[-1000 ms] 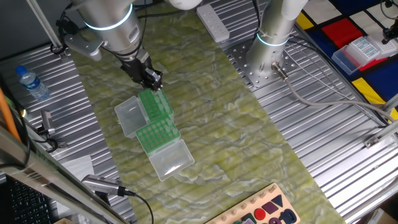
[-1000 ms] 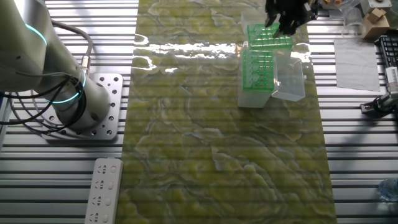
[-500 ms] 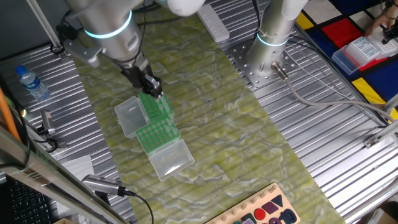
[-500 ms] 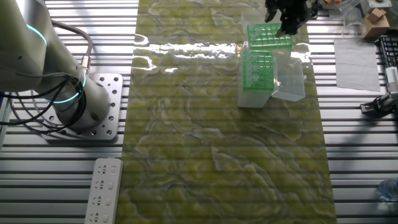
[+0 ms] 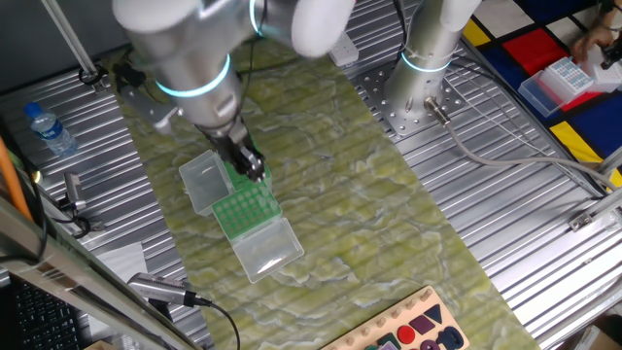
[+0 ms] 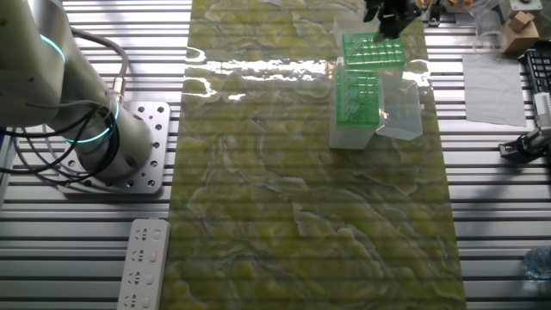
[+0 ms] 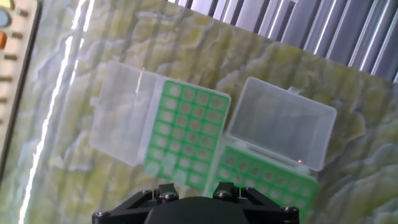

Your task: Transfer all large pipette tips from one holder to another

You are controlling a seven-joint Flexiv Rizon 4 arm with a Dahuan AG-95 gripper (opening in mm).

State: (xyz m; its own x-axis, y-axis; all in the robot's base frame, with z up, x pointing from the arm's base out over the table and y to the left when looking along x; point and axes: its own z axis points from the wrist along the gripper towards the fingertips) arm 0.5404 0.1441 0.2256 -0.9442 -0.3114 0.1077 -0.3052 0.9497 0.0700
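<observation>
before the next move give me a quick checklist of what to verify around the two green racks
1. Both green pipette tip racks in the hand view: ok.
2. Clear hinged lids open: ok.
3. Pale tips seated in the left rack's holes: ok.
4. Gripper above the racks: ok.
5. Gripper open or holding a tip: cannot tell, fingertips hidden.
6. Empty holes in the receiving rack: cannot tell.

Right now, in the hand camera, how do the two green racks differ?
The left rack shows whole, while the right rack is partly hidden at the picture's bottom. The left rack's clear lid lies open to its left; the right rack's lid lies open above it in the picture. Both are green grids of pale round holes with their lids open.
</observation>
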